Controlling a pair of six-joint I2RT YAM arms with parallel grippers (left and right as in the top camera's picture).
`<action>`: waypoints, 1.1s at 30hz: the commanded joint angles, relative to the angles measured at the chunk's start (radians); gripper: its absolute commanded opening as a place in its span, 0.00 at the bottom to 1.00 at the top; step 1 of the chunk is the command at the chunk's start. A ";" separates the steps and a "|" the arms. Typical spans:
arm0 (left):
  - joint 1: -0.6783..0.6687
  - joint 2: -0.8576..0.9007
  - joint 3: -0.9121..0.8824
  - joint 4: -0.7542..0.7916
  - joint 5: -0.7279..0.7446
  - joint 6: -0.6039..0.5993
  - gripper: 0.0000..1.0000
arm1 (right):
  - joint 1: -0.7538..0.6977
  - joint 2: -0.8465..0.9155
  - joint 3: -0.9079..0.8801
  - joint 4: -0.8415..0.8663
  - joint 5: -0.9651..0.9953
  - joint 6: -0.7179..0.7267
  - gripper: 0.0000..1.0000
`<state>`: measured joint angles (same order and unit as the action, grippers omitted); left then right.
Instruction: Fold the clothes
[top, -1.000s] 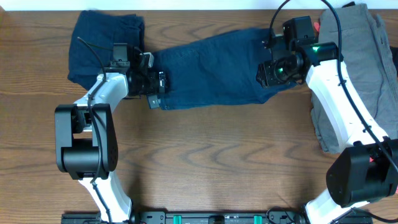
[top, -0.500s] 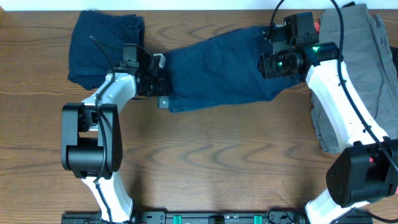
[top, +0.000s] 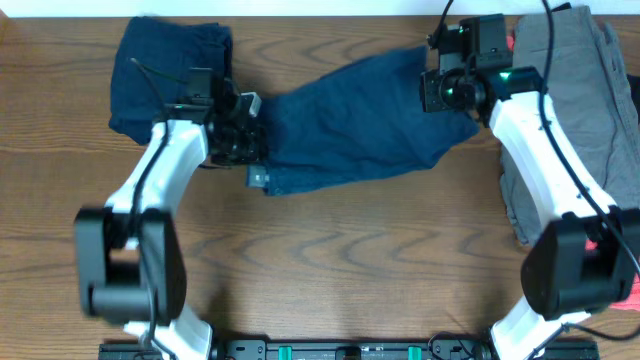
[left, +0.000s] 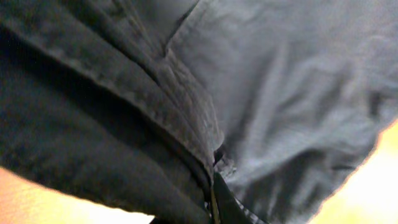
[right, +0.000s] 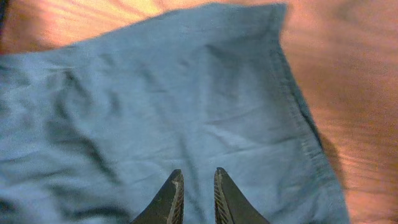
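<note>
One navy garment (top: 165, 75) looks folded at ten o'clock. The navy shorts (top: 350, 125) stretch unfolded across twelve and grey trousers (top: 580, 110) sit heaped at three, so most work remains, I'd say. The left gripper (top: 252, 140) is clamped on the shorts' seam. The right gripper (right: 196, 173) has its fingers nearly together over the cloth, and I cannot tell if it grips. Under it all is a brown wooden table (top: 350, 260).

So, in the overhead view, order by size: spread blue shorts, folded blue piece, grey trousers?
Largest: spread blue shorts and grey trousers look alike; trousers partly hidden by an arm, so unranked.
Smallest: folded blue piece.
</note>
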<state>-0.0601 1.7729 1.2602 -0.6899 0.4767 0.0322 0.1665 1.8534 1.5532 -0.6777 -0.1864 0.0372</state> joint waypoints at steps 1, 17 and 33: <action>0.005 -0.095 0.021 -0.069 -0.089 0.055 0.06 | -0.002 0.066 0.002 0.001 -0.007 0.012 0.15; 0.005 -0.172 0.320 -0.416 -0.131 0.143 0.06 | 0.009 0.299 0.002 -0.083 -0.121 0.030 0.01; -0.067 -0.138 0.401 -0.400 -0.119 0.118 0.06 | 0.069 0.309 -0.170 0.007 -0.133 0.145 0.01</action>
<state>-0.1089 1.6211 1.6413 -1.1076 0.3519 0.1574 0.2211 2.1365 1.4590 -0.6846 -0.3145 0.1093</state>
